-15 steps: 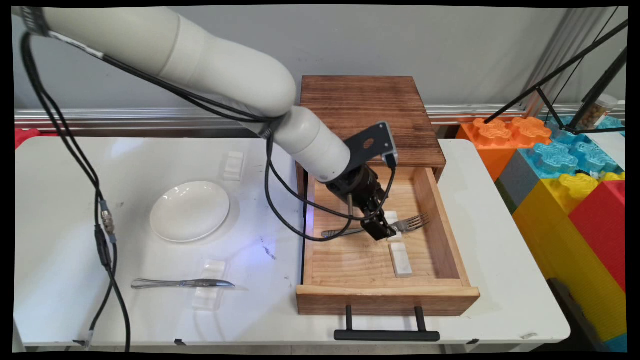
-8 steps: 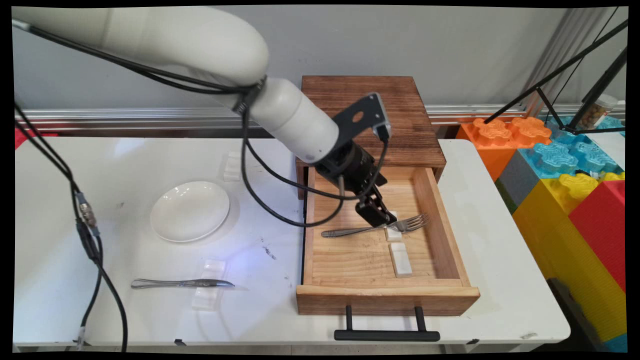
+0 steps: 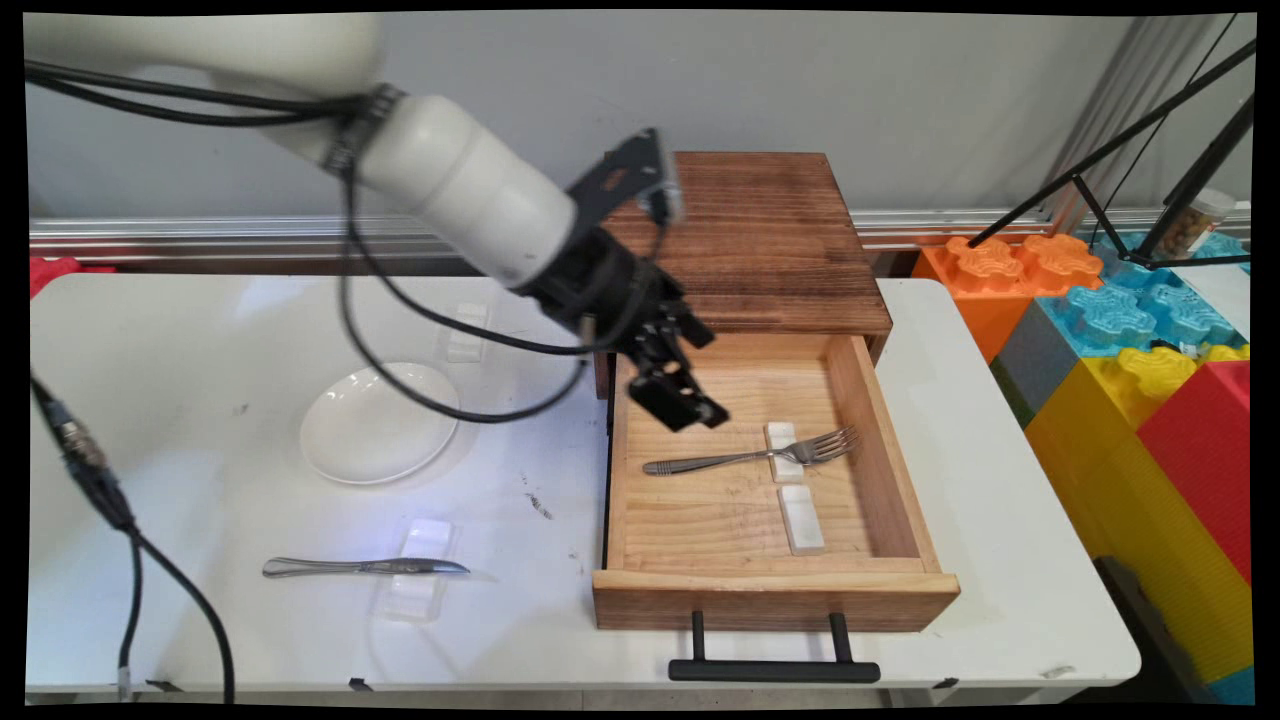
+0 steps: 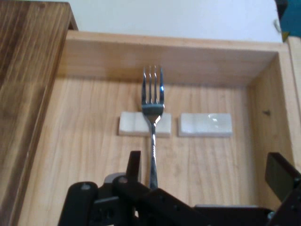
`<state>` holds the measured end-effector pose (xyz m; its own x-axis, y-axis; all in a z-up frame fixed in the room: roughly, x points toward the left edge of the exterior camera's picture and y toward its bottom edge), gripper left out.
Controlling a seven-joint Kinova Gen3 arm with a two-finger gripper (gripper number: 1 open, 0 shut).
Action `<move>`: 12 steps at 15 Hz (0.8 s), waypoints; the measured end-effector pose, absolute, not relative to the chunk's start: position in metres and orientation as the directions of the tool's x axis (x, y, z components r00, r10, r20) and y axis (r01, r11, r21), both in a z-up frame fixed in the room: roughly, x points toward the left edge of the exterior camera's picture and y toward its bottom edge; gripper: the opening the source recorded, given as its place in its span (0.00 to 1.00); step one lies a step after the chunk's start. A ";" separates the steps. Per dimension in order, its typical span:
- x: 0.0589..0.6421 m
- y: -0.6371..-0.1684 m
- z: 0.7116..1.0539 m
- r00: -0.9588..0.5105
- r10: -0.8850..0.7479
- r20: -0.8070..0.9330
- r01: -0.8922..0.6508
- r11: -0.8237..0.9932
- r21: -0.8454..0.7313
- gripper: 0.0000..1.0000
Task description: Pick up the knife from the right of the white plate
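A metal fork [image 3: 750,458] lies across the open wooden drawer [image 3: 770,595], its neck resting on a small white block [image 3: 781,436], tines toward the right wall. A second white block [image 3: 802,518] sits just in front of it. My gripper [image 3: 690,410] hangs open and empty above the drawer's back left part, clear of the fork. In the hand view the fork [image 4: 153,113] runs straight ahead between my fingers [image 4: 134,162], tines pointing at the drawer wall [image 4: 164,59], over one white block [image 4: 131,123] with the other block [image 4: 205,124] beside it.
The dark wooden cabinet top [image 3: 760,230] stands behind the drawer, whose black handle [image 3: 772,668] overhangs the table's near edge. A white plate [image 3: 380,420] and a knife [image 3: 360,567] on a clear block [image 3: 420,580] lie to the left. Large toy bricks [image 3: 1100,320] stand at the right.
The gripper has risen out of the drawer and moved back to the left. The fork stays on its white block.
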<state>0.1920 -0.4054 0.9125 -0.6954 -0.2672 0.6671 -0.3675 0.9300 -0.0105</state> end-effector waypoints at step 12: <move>0.369 -0.353 0.914 -0.729 -0.266 0.630 -0.318 0.947 0.032 1.00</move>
